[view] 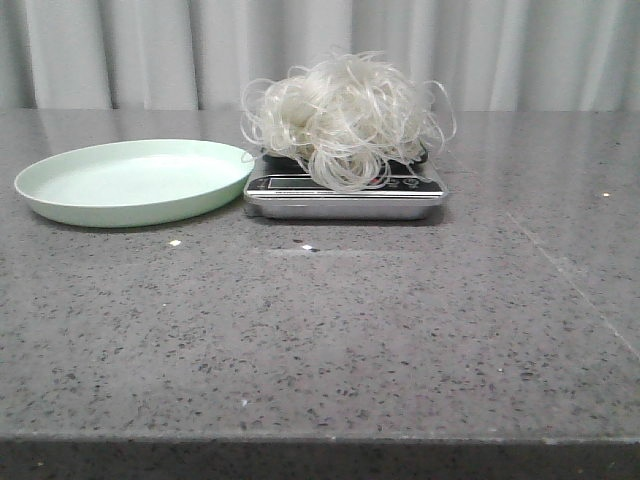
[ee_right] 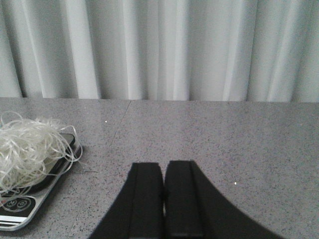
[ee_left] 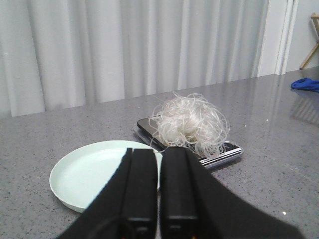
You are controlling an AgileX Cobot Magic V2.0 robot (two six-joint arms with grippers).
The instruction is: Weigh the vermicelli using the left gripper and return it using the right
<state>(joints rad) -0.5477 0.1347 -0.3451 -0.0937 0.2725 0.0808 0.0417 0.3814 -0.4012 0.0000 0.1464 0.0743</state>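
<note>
Vermicelli (view: pixel 345 120) on scale (view: pixel 345 195) — both tools (ee_left: pixel 159 186) (ee_right: pixel 164 199) closed, clear.

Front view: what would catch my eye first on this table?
A fluffy white clump of vermicelli piled on a flat kitchen scale, spilling over its front. Just left of the scale, close against it, sits an empty pale green plate on the grey speckled table.

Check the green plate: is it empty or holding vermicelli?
Empty. The plate shows only bare green surface; the vermicelli sits on the scale beside it.
</note>
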